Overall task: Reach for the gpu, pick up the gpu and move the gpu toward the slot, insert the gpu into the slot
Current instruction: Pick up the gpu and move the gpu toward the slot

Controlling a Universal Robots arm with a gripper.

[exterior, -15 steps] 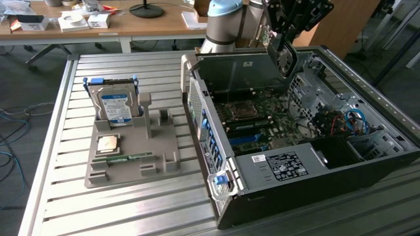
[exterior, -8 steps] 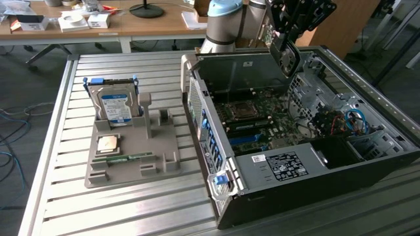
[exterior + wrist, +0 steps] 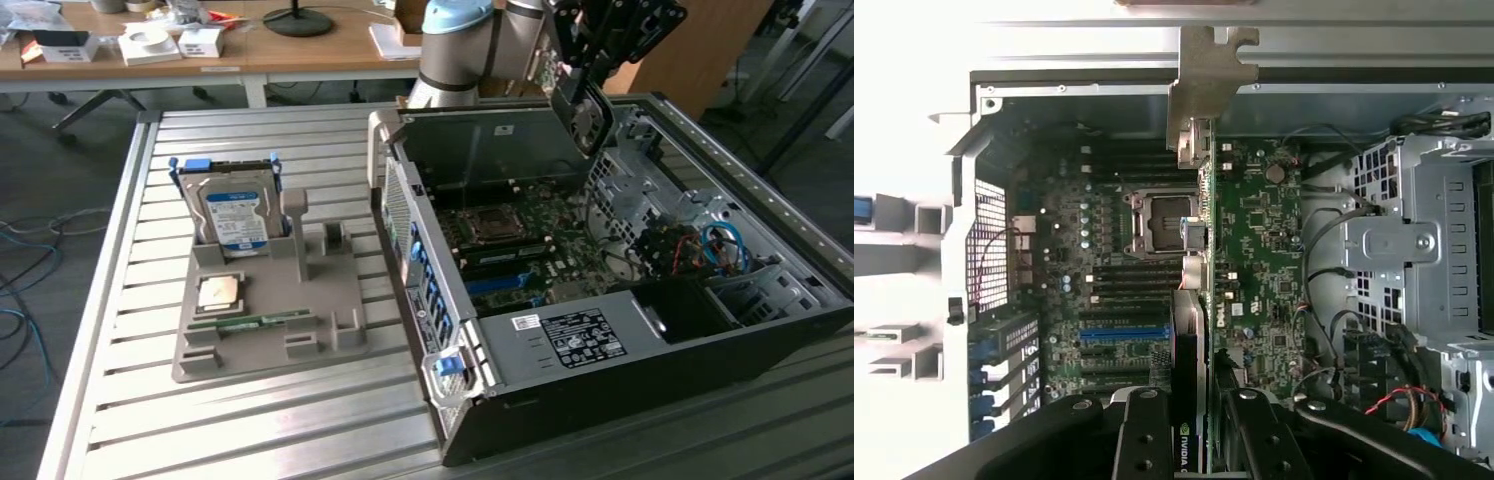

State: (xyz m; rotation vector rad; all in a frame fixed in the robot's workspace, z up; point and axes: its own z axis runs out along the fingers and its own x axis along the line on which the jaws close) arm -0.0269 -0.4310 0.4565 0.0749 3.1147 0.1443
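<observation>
My gripper hangs above the open computer case and is shut on the gpu, a dark flat card held on edge over the case's far side. In the wrist view the gpu runs edge-on between the two black fingers, with its pale silver bracket pointing away from the gripper. Below it lies the green motherboard. The slot, a narrow black strip, lies beside a blue strip, off to one side of the card's edge. The card is clear of the board.
On the exterior view's left, a grey holder carries a blue-labelled hard drive, a CPU chip and a green memory stick. Inside the case are the CPU socket, a metal drive cage and loose cables.
</observation>
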